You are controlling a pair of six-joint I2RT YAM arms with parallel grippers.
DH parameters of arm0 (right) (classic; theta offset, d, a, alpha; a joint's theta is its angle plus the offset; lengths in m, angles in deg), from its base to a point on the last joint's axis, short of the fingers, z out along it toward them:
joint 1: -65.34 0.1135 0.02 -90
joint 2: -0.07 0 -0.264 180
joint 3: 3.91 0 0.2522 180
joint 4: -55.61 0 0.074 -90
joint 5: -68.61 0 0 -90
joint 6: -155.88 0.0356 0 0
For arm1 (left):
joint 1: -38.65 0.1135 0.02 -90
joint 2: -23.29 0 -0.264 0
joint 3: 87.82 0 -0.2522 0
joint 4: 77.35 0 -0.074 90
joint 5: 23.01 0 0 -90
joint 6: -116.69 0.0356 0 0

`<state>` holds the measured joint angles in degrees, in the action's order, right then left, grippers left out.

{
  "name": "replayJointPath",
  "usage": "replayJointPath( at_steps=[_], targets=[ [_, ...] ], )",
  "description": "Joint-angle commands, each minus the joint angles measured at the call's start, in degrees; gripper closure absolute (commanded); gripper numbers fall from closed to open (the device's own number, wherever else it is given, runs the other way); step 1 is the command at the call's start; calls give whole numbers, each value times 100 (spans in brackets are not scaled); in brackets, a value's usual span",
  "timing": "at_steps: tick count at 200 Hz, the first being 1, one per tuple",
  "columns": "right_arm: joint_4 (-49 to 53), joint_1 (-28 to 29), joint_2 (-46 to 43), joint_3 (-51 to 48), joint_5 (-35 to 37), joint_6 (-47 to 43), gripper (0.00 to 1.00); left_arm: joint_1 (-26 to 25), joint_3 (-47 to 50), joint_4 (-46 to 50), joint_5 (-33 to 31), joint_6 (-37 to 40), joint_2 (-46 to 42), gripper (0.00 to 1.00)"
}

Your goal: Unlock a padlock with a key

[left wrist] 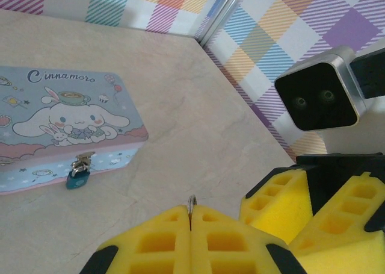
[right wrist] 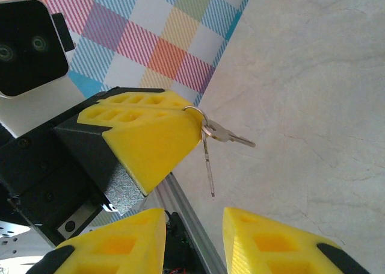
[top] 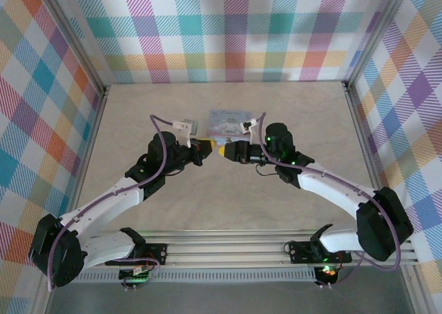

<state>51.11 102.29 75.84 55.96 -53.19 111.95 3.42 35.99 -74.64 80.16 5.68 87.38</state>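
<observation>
Dangling from a ring (left wrist: 192, 202) pinched in the closed left gripper (left wrist: 190, 224), two keys (right wrist: 227, 135) hang just ahead of the right gripper (right wrist: 194, 241), whose jaws stand apart and empty. One key points toward that gap. The teal padlock (left wrist: 78, 177) hangs on the front of the Cinnamoroll tin (left wrist: 60, 114), beyond both wrists, which meet tip to tip.

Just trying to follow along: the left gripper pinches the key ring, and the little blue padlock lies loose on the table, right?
Not quite. The left gripper does pinch the key ring, but the padlock hangs from the clasp of the tin, not loose on the table; the left wrist view shows it.
</observation>
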Motion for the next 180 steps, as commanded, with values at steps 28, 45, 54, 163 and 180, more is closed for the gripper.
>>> replayJointPath(
  at_steps=[28,45,54,163,180],
  targets=[
    [-142,12,345,399,-229,-5,69,-81,34,-293,65,-44,23,100],
    [-150,15,454,503,-248,-1,71,-81,52,-293,96,-64,24,100],
    [-181,14,482,535,-234,-10,75,-77,68,-275,98,-55,4,100],
    [3858,-412,359,1873,-422,-1488,100,387,-100,1111,54,1620,-201,55],
    [5199,-719,434,2339,-626,-1833,100,438,62,639,635,2266,-370,50]
  ],
)
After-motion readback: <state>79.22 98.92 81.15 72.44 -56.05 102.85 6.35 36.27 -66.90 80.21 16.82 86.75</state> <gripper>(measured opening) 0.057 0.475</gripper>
